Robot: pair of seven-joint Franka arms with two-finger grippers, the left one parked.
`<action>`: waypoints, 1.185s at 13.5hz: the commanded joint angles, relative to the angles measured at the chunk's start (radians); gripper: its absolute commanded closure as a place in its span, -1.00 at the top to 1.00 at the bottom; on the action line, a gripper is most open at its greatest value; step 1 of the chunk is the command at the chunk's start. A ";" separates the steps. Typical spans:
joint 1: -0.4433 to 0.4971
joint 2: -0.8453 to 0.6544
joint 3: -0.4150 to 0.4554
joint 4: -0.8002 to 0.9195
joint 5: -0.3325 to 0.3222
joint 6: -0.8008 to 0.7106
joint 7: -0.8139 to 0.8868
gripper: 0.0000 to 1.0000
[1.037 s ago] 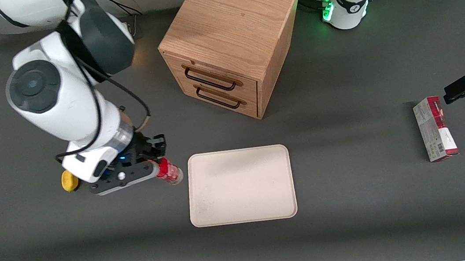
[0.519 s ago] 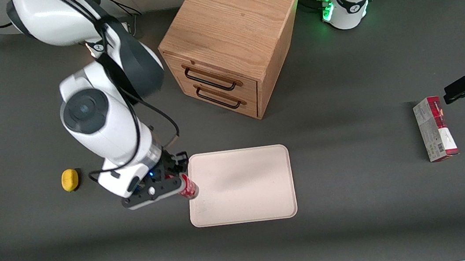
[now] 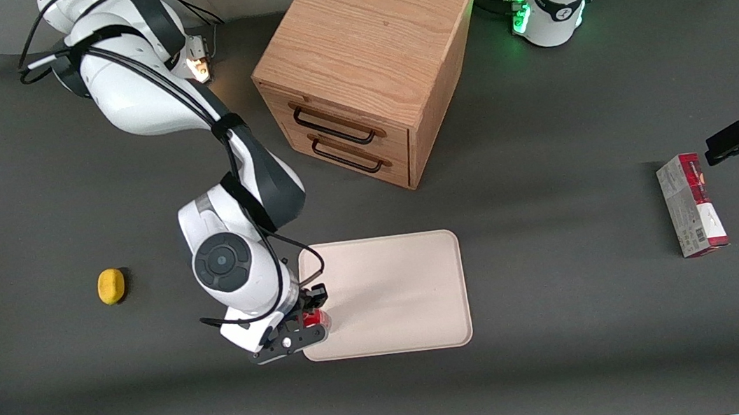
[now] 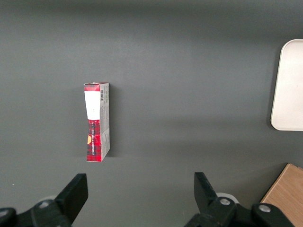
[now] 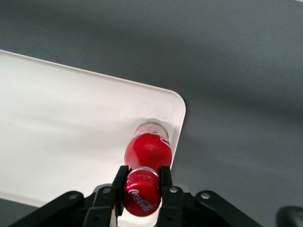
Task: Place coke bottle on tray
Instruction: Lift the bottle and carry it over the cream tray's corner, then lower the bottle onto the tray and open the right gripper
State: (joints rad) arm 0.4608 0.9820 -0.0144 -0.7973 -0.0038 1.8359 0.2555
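Small coke bottle (image 5: 147, 150), red cap + label, clear base, upright betw gripper (image 5: 142, 182) jaws, cap pinched, base over cream tray (image 5: 66, 132) corner, just below jaws.

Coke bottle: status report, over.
Gripper shut on coke bottle, over the tray's corner nearest the working arm. Bottle upright, base at tray surface by the rim. Nothing else on the tray.

From the front, the end effector (image 3: 313, 319) and wrist cover most of the coke bottle (image 3: 317, 320); only a red sliver shows.
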 commanded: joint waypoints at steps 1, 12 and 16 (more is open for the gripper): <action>0.001 0.026 0.001 0.041 -0.015 0.008 -0.007 -0.95; 0.009 -0.080 -0.004 0.027 -0.015 -0.093 0.015 1.00; 0.012 -0.258 -0.004 0.026 -0.015 -0.256 0.015 1.00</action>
State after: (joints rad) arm 0.4653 0.8242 -0.0145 -0.7397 -0.0038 1.6482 0.2558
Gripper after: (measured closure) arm 0.000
